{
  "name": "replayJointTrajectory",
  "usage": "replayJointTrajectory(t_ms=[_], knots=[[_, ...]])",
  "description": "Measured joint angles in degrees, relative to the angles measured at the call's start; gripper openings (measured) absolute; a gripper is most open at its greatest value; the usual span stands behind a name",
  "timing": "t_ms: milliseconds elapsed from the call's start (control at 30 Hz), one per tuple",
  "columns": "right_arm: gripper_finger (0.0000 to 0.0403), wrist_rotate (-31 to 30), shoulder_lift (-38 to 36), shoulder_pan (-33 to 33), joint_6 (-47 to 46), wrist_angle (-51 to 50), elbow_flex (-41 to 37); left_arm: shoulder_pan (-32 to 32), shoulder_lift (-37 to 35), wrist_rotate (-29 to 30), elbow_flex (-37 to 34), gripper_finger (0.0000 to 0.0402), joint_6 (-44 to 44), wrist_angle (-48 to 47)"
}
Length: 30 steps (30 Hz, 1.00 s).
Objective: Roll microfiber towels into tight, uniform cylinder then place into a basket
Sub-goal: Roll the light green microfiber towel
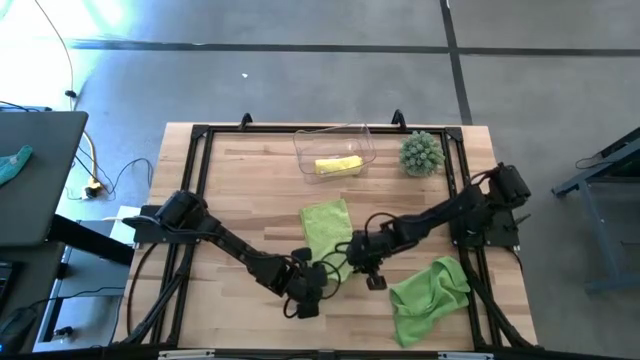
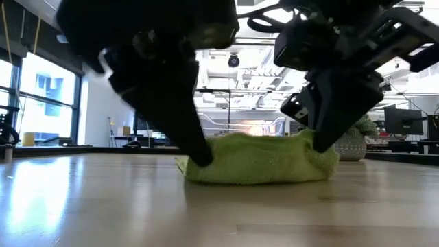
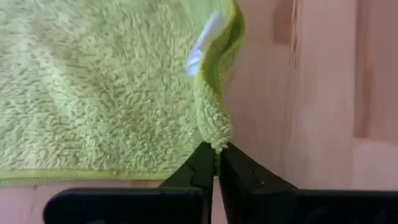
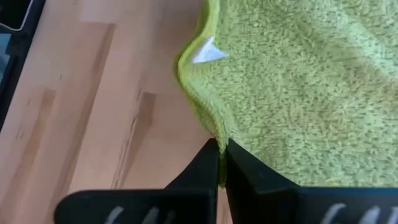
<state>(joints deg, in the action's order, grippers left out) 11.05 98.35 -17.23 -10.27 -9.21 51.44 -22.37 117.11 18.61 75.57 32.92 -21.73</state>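
A lime green towel (image 1: 327, 228) lies on the wooden table's middle. It also shows in the low view (image 2: 260, 163). My left gripper (image 1: 305, 264) is shut on its near left corner, and my right gripper (image 1: 352, 250) is shut on its near right edge. A second lime green towel (image 1: 430, 295) lies crumpled at the near right. The yellow towel (image 1: 338, 164) lies rolled inside the clear basket (image 1: 360, 132) at the far middle. My left gripper pinches the towel's corner (image 3: 217, 138) between its two fingertips, slanting down toward it. The corner is drawn up into a small peak; the rest of the towel lies on the table. One layer or several, I cannot tell. My right gripper pinches the towel's hemmed edge (image 4: 217, 135) between its two fingertips, near a white tag (image 4: 208, 53), slanting down toward it. The edge is bunched at the fingers; the towel lies on the table.
A spiky green ball-shaped plant (image 1: 422, 153) stands at the far right beside the basket. A black frame (image 1: 200, 135) runs round the table's edge. Bare wood lies at the near left (image 1: 220, 300).
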Motion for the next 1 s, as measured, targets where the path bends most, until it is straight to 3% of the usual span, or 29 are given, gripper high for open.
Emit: replayJointTrajectory(t_ms=[167, 300, 600, 733, 1000], knots=[[0.0002, 0.6, 0.0, 1.1, 0.2, 0.0, 0.0, 0.0, -0.1, 0.0, 0.0, 0.0006, 6.4, -0.7], [0.0002, 0.7, 0.0, 1.5, 0.2, 0.0, 0.0, 0.4, -0.2, 0.0, -3.8, 0.0006, 13.2, 4.0], [0.0002, 2.5, 0.2, 1.5, 6.3, 5.4, 0.2, 0.6, -5.4, 1.9, -20.4, 0.0005, 18.6, 36.7], [0.0002, 2.5, 0.3, 1.6, 6.9, 10.8, -2.6, 0.6, -6.1, 4.3, -23.9, 0.0005, 22.0, 38.1], [0.0002, 2.4, 0.2, 3.7, -2.5, 24.7, -12.1, 0.6, -6.1, 6.1, -24.0, 0.0005, 23.3, 38.1]])
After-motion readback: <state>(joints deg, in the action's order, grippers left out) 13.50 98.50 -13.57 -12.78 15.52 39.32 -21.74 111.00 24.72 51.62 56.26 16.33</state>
